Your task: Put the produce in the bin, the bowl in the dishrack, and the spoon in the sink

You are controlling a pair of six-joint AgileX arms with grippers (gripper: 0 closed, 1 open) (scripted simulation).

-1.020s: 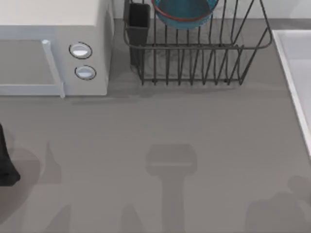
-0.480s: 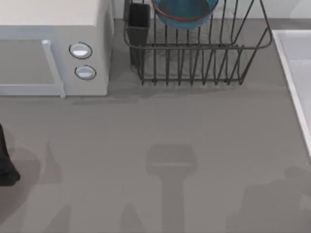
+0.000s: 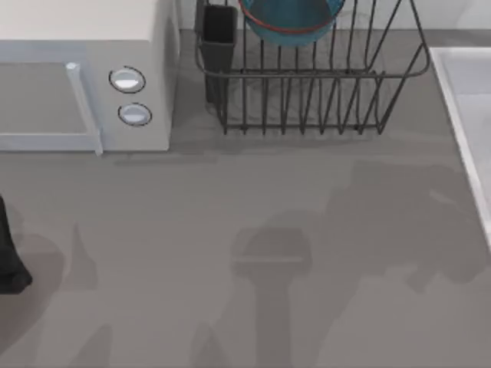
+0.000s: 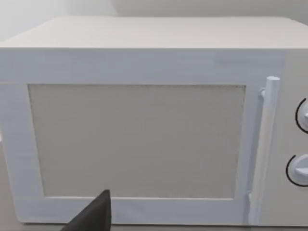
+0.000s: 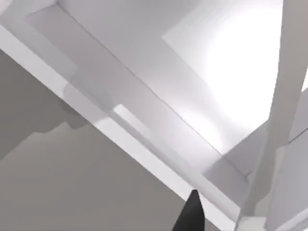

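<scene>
The bowl point(image 3: 288, 15) is seen at the upper centre of the top view, cut off by the frame's top edge. It is held inside the dishrack point(image 3: 307, 74) between the upright bars, just beside the dark utensil cup point(image 3: 219, 34) at the rack's left corner, so its part of the task is judged to be done. It is a deep, round vessel in glazed blue, edged by a thin reddish-brown rim. It is judged to be stiff, moderately heavy, smooth enough to slip, and liable to chip against the wire. If it had to be taken up again, the rim would be the place to be pinched, one finger inside the wall and one outside, since the rounded body offers no purchase. The sink point(image 3: 453, 107) is seen as a pale basin with a raised light rim along the right edge of the top view. In the right wrist view that rim point(image 5: 144, 144) is crossed diagonally, with the right gripper point(image 5: 192, 214) above the tabletop point(image 3: 230, 199) near it. The left arm point(image 3: 9, 253) is parked at the left edge of the top view, and the left gripper point(image 4: 94, 214) is pointed at the door of the white microwave point(image 4: 134, 139). Whether either gripper is released or clenched cannot be told, as a single dark tip is shown in each wrist view.
</scene>
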